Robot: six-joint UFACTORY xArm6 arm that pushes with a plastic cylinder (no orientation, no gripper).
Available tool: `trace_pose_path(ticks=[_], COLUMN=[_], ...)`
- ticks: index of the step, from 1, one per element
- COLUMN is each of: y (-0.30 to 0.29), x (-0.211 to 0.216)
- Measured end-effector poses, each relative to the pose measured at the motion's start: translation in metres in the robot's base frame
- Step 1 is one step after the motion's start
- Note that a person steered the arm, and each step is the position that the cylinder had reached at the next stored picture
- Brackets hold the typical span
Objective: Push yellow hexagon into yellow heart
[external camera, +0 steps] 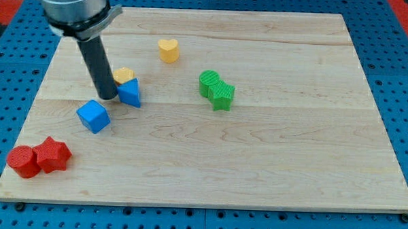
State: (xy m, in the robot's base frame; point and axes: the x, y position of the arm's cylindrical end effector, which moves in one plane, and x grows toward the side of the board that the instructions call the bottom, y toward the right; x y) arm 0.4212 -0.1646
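The yellow hexagon point(124, 75) lies in the upper left part of the wooden board, touching the blue triangle block point(130, 93) just below it. The yellow heart point(168, 50) stands apart, up and to the right of the hexagon. My tip point(107, 96) is down on the board just left of the blue triangle and below-left of the yellow hexagon, close to both. The rod partly hides the hexagon's left edge.
A blue cube point(93, 116) lies below-left of my tip. Two green blocks point(216, 88) touch each other right of centre. A red cylinder point(22, 161) and a red star point(51, 154) sit at the lower left corner. The board point(270, 157) lies on a blue pegboard.
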Motion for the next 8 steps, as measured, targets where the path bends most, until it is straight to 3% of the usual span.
trace_pose_path(ticks=[2,5,7,8], y=[0.0,-0.008,0.032,0.044], x=[-0.084,-0.024,-0.038,-0.068])
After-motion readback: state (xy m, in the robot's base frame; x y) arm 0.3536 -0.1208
